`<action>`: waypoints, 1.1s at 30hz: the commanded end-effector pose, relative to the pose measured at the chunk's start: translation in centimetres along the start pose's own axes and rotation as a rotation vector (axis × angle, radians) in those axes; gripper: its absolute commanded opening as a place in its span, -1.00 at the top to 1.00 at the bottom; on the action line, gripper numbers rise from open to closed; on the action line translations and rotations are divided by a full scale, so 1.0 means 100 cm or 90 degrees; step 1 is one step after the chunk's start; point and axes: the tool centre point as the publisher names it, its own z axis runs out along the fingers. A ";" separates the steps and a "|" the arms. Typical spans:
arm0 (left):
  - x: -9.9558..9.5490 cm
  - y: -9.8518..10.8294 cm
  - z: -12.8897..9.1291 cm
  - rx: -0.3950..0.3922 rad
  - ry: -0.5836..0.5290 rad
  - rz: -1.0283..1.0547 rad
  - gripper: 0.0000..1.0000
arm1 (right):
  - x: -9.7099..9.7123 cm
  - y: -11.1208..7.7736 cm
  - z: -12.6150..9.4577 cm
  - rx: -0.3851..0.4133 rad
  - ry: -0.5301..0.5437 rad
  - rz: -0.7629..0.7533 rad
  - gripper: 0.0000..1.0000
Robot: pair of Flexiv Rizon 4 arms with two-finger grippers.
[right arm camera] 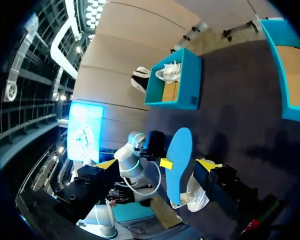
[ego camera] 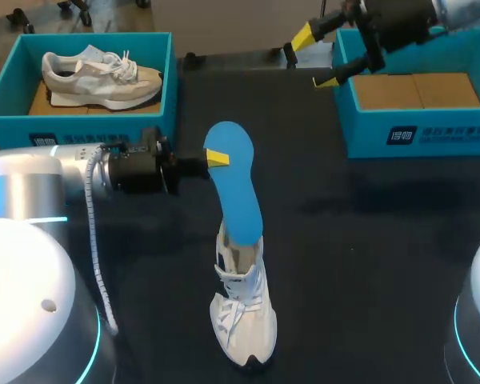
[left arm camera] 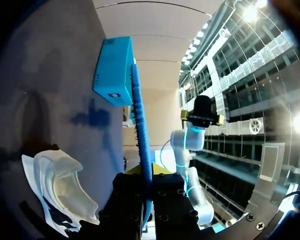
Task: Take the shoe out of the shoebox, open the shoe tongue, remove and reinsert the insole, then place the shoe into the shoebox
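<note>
1. The left jaws are clenched on the upper end of the blue insole (ego camera: 238, 188), probably to steer it along the shoe's opening.
2. The insole bows; its lower end hangs above the white shoe (ego camera: 244, 316), at 6 o'clock on the worktop (ego camera: 368, 240), laces slack.
3. The right jaws hang released at 1 o'clock by the empty shoebox (ego camera: 416, 136), apparently keeping clear.
</note>
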 end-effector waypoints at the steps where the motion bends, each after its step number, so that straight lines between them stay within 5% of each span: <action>1: -0.004 -0.004 0.007 0.002 -0.001 -0.011 1.00 | 0.017 -0.008 -0.001 -0.010 -0.172 -0.003 -1.00; 15: -0.003 -0.006 0.011 0.005 -0.005 -0.017 1.00 | 0.029 -0.026 0.013 -0.005 -0.356 0.034 -1.00; 33: -0.003 -0.006 0.011 0.005 -0.005 -0.017 1.00 | 0.037 -0.033 0.066 0.036 -0.565 0.044 -1.00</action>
